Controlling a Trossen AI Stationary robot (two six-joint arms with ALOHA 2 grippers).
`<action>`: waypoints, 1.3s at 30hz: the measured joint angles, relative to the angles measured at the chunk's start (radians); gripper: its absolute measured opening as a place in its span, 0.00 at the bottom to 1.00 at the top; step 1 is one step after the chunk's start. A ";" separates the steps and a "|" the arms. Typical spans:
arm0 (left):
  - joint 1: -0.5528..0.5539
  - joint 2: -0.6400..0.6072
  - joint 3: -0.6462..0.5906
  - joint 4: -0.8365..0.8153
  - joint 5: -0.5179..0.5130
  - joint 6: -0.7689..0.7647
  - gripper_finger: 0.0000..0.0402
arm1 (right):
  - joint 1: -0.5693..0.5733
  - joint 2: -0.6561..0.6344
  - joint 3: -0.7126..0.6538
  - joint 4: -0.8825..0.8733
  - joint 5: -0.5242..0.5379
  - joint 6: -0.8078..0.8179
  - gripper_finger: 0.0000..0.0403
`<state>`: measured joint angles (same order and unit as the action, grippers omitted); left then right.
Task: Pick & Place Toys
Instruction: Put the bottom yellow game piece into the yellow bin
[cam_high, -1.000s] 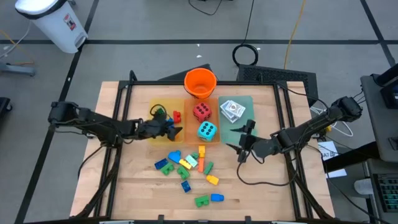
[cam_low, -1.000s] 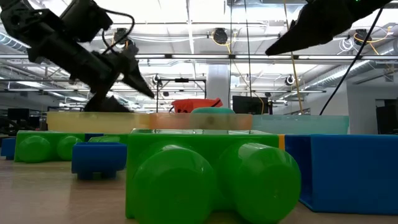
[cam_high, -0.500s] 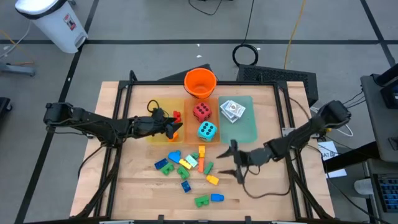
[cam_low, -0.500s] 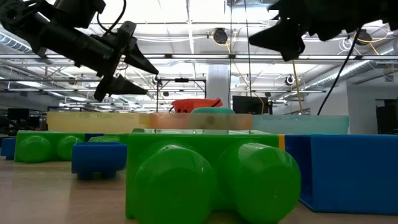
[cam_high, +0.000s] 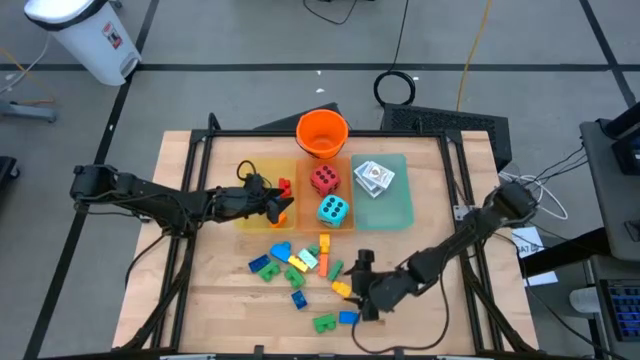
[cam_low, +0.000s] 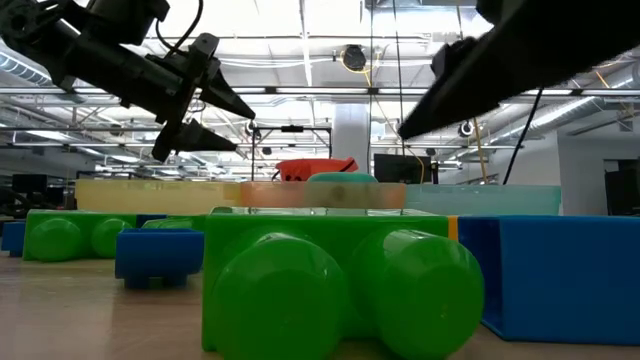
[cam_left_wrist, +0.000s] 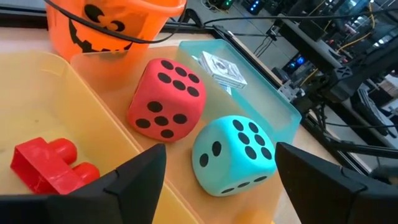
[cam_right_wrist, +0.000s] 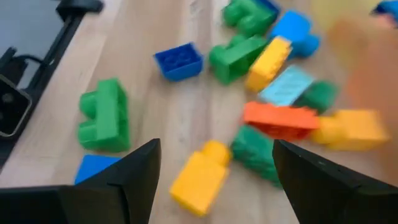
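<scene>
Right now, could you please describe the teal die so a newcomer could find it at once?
Start at the orange bucket on the table's far edge. In the orange tray before it sit two dice; the teal die is the nearer one, behind the loose bricks, unlike the red die.

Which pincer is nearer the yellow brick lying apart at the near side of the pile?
The right pincer is nearer, hovering open just beside the yellow brick. The left pincer is open over the yellow tray, well beyond the pile.
</scene>
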<state>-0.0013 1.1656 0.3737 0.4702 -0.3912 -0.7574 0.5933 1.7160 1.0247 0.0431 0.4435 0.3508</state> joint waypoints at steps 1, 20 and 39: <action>0.000 0.000 0.000 0.000 0.000 0.001 0.76 | 0.004 0.021 0.009 -0.005 -0.002 0.019 0.70; 0.000 0.000 0.000 0.005 -0.001 -0.010 0.77 | 0.008 0.191 0.031 -0.002 -0.003 0.193 0.58; 0.000 0.000 0.000 0.006 0.000 -0.008 0.77 | 0.010 0.105 0.030 -0.050 -0.006 0.075 0.20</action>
<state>-0.0017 1.1656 0.3737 0.4767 -0.3915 -0.7650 0.6037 1.8206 1.0546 -0.0069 0.4378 0.4256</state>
